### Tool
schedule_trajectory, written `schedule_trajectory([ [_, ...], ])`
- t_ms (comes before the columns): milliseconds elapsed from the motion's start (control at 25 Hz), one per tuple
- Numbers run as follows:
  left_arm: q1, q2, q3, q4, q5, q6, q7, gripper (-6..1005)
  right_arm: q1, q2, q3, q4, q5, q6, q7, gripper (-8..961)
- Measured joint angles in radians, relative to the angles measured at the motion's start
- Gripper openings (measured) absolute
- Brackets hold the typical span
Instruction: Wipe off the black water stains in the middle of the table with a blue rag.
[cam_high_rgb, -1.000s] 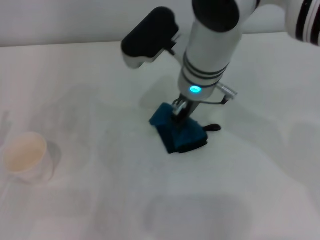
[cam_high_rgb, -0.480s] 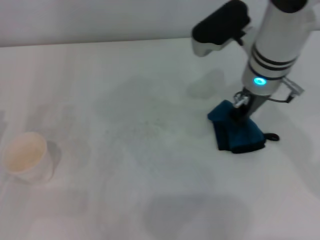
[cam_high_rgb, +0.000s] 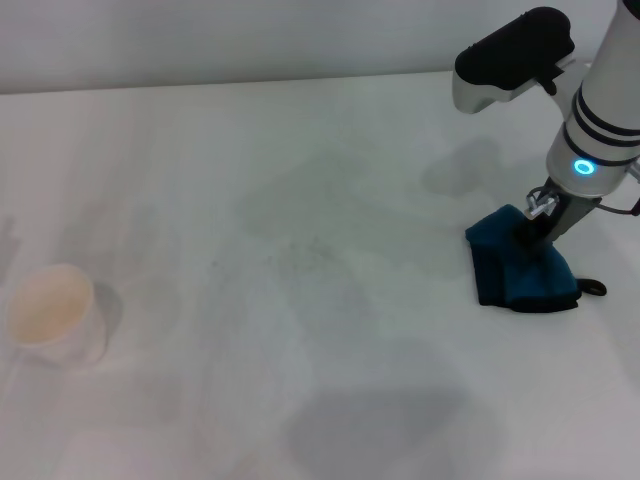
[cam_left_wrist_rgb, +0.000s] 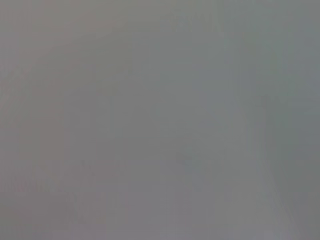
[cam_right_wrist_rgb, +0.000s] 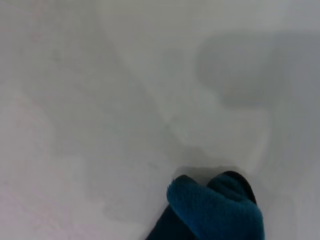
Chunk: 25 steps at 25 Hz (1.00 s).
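White flat table (cam_high_rgb: 250, 330): we are pressing the teal-blue soft cloth rag.
Our right gripper (cam_high_rgb: 535, 225) is pinching the bundled rag (cam_high_rgb: 520, 272) at the frame's right edge, resting on the tabletop.

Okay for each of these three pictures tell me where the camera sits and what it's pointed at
Head: high on the robot, looking down at the white table, paper cup and right tool pinching the teal-blue bundled rag.
Left wrist: only blank grey, nothing identifiable.
Right wrist: on the right arm, facing the table; no fingers show.
Shared: head and right wrist both show the rag.
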Motion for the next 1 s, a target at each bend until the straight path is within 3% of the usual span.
schedule_trajectory([
  [480,-0.01,0.002,0.0,-0.006,0.001,-0.006,-0.003,861,-0.032,0.006,0.001,-0.057,0.058,0.01,-0.056,178],
  [640,-0.01,0.002,0.0,-0.007,0.001,-0.007,-0.003,861,-0.059,0.0,0.016,-0.128,0.054,0.013,-0.059,337],
  [920,-0.009,0.002,0.0,-0.007,0.001,-0.007,-0.003,861,-0.118,-0.002,0.144,-0.244,0.05,0.006,-0.123,658],
  [1000,-0.009,0.002,0.0,-0.008,0.001,-0.007,-0.003,861,-0.143,-0.001,0.194,-0.269,0.05,-0.023,-0.145,677],
])
